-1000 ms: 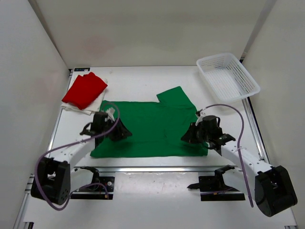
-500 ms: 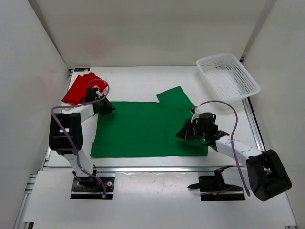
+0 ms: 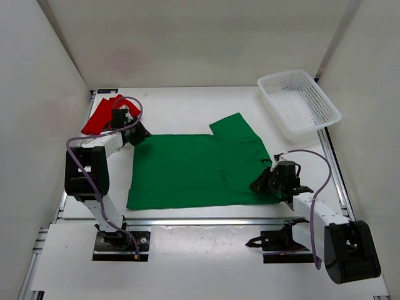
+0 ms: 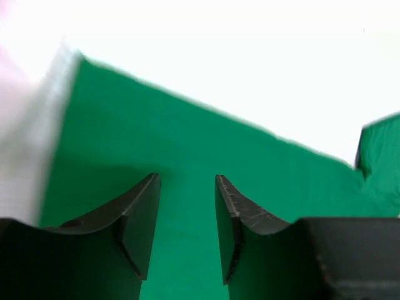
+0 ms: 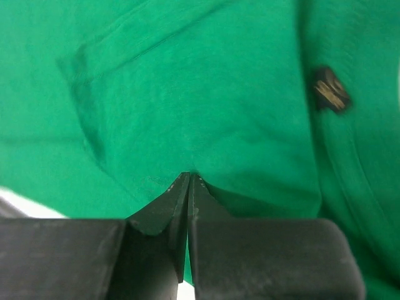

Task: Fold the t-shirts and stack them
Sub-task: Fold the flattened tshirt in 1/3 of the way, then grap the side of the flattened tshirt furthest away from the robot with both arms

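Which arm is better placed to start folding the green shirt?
Likely right: right claw is shut on the green t-shirt at its right edge; left claw is open over its far left corner.

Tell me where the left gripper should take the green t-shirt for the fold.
Probably at the far left corner of the green t-shirt, coming from above and sliding in off the left edge. It lies flat, so only an edge offers a pinch. The left gripper hangs open over that corner; the right gripper is shut on the cloth at the near right.
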